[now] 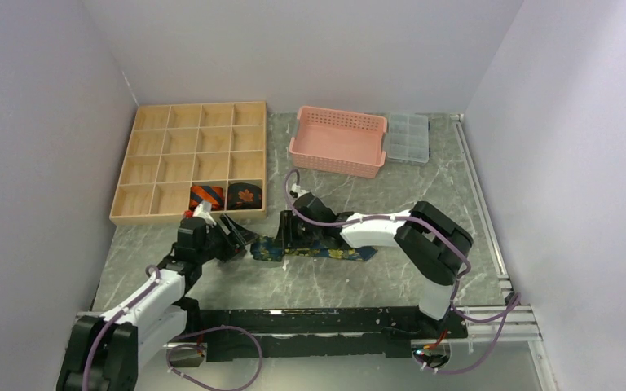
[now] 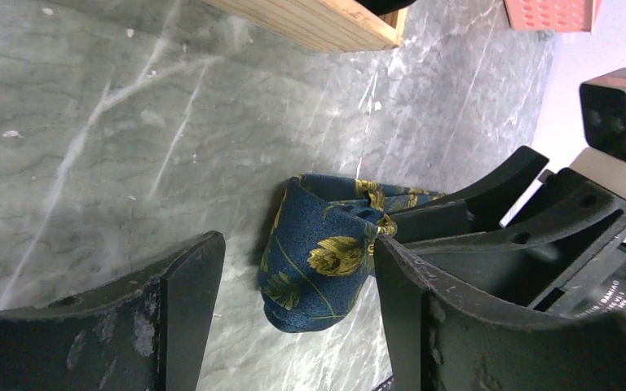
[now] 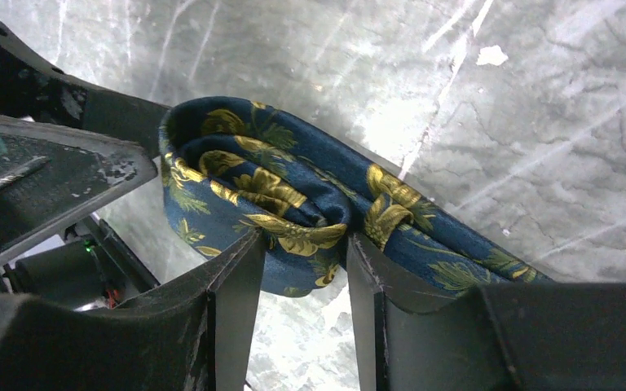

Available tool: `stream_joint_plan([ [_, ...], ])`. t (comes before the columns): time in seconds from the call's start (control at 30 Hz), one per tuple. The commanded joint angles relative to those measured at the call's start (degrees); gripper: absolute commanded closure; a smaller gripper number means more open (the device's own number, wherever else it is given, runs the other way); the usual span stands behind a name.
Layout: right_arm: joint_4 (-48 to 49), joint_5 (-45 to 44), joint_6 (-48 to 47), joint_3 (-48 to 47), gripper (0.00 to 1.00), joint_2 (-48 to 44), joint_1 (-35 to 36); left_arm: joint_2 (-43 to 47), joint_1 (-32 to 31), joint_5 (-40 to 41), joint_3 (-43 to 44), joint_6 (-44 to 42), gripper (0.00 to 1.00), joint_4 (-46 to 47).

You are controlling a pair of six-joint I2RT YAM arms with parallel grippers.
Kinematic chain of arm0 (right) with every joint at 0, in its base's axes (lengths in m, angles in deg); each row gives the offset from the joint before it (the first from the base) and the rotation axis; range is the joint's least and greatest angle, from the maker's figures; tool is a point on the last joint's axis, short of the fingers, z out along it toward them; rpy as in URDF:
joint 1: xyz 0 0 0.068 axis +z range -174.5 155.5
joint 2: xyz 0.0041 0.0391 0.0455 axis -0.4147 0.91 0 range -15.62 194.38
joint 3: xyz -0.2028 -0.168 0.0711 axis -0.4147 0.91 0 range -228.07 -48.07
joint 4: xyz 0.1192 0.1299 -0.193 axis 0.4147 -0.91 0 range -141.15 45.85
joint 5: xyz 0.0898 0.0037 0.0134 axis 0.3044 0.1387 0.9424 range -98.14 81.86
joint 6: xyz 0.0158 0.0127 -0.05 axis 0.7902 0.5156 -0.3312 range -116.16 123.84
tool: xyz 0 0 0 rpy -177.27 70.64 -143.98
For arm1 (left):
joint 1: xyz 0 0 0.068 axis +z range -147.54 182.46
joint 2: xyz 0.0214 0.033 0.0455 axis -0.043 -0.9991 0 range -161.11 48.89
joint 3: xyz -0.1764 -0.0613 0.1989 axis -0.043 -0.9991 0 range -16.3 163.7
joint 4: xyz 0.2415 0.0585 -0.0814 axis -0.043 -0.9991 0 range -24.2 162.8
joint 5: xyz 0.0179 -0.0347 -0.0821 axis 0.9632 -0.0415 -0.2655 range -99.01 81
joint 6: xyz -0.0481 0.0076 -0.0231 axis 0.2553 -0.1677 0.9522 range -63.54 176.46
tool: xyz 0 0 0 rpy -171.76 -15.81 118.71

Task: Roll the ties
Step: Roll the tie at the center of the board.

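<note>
The yellow-green floral tie [image 1: 326, 253] lies on the marble table, its left end wound into a small roll [image 3: 253, 187]. My right gripper [image 3: 306, 240] is closing on that roll, its layers between both fingertips; it reaches in from the right [image 1: 287, 238]. My left gripper [image 2: 293, 248] is open, its fingers on either side of the roll's end [image 2: 318, 261], with a gap on the left side; it also shows in the top view [image 1: 240, 238]. The striped tie [image 1: 206, 196] and the leaf-motif tie [image 1: 245, 196] sit rolled in neighbouring compartments of the wooden tray [image 1: 151, 218].
The wooden tray stands at the back left, its corner [image 2: 334, 24] close behind my left gripper. A pink basket [image 1: 338, 140] and a clear compartment box [image 1: 407, 137] stand at the back. A metal rail [image 1: 481, 204] runs along the right edge.
</note>
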Motion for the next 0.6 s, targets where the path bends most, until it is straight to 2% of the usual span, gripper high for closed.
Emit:
stream_joint_plan([
  [0.0,2.2,-1.1,1.2,2.1,0.55,0.4,-0.2,-2.5,0.4,-5.0,-0.1,-2.2,0.28,6.6],
  [0.37,6.6,0.9,1.6,5.8,0.56,0.4,-1.6,-13.9,0.4,-14.7,0.0,-1.2,0.30,20.8],
  [0.57,8.2,2.3,1.8,5.7,0.57,0.9,-1.7,-15.8,0.3,-17.9,-0.4,-0.7,0.48,24.5],
])
